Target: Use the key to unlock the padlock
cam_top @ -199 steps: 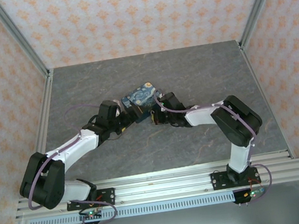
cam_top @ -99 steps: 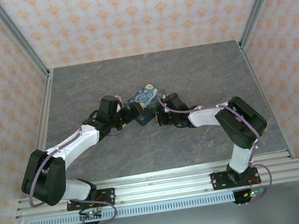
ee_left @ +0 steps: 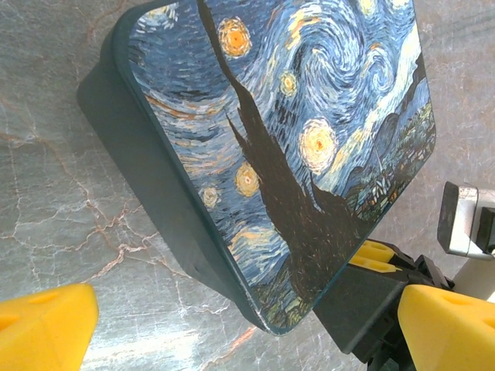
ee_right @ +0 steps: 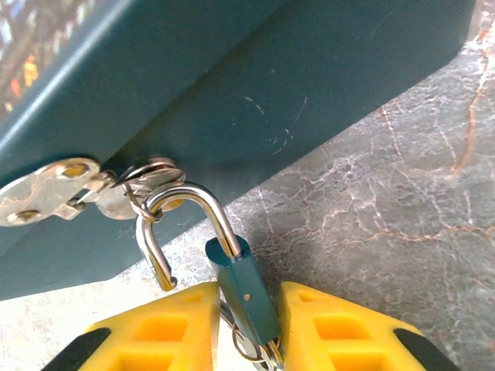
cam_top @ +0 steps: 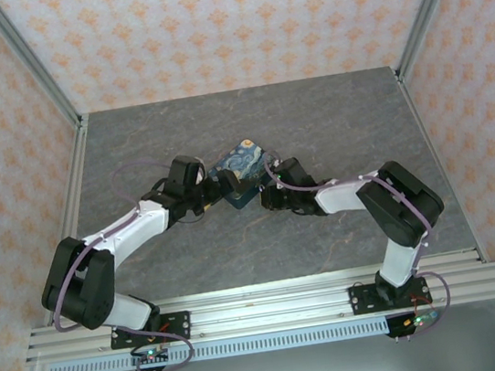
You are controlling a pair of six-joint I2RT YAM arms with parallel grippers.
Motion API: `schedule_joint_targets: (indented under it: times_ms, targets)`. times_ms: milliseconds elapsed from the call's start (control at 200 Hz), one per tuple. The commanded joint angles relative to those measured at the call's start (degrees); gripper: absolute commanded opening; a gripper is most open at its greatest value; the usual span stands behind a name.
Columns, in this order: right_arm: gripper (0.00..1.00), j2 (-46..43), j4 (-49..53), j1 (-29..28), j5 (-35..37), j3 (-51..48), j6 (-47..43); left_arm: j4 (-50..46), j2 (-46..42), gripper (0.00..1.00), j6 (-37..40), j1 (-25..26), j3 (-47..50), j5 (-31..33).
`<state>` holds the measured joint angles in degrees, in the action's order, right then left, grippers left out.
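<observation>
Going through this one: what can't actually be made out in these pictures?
- Key: in the right wrist view the bottom edge cuts it off below the padlock; its ring sits at that edge.
- Grip: whether the right end effector pinches the padlock or merely flanks it is unclear.
- Top view: the padlock is too small, tucked against the box.
- Left wrist view: the lid hides the hasp side.

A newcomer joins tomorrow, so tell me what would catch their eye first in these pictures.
The blue-and-yellow starry-night painted box stands out at the middle of the grey table. At its side, a tiny teal-blue padlock sits between the yellow fingers of the right gripper, its thin metal shackle open yet hooked through the box's hasp ring.
</observation>
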<state>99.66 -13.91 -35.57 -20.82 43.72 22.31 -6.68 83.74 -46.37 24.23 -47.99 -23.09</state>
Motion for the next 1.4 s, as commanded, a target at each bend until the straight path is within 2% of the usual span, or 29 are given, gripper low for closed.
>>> schedule_joint_targets:
  times_ms: [0, 230, 505, 621, 986, 1396]
  targets:
    - [0.25, -1.44, 0.47, 0.24, 0.43, -1.79, 0.69, -1.04, 0.37, 1.0, 1.54, -0.47, -2.06, 0.9]
    - [0.18, -2.23, 0.11, 0.28, 0.87, -2.85, 0.65, -1.55, 0.85, 1.0, 2.18, -0.42, -2.73, 1.22]
    - [0.0, -2.9, 0.15, 0.33, 1.22, -3.19, 0.64, -3.18, 1.6, 1.0, 3.51, -0.29, -3.73, 2.68]
    - [0.0, -3.1, 0.11, 0.41, 1.44, -3.39, 0.78, -6.2, 1.7, 1.0, 5.5, 0.65, -5.04, 6.04]
    - [0.0, -3.36, -1.37, 0.37, 1.83, -4.58, 2.0, -17.83, 5.43, 1.0, 10.6, 6.14, -11.62, 22.64]
    - [0.0, -3.76, -2.56, 0.36, 1.87, -5.14, 3.42, -18.11, 9.72, 1.0, 10.73, 7.68, -12.27, 27.48]
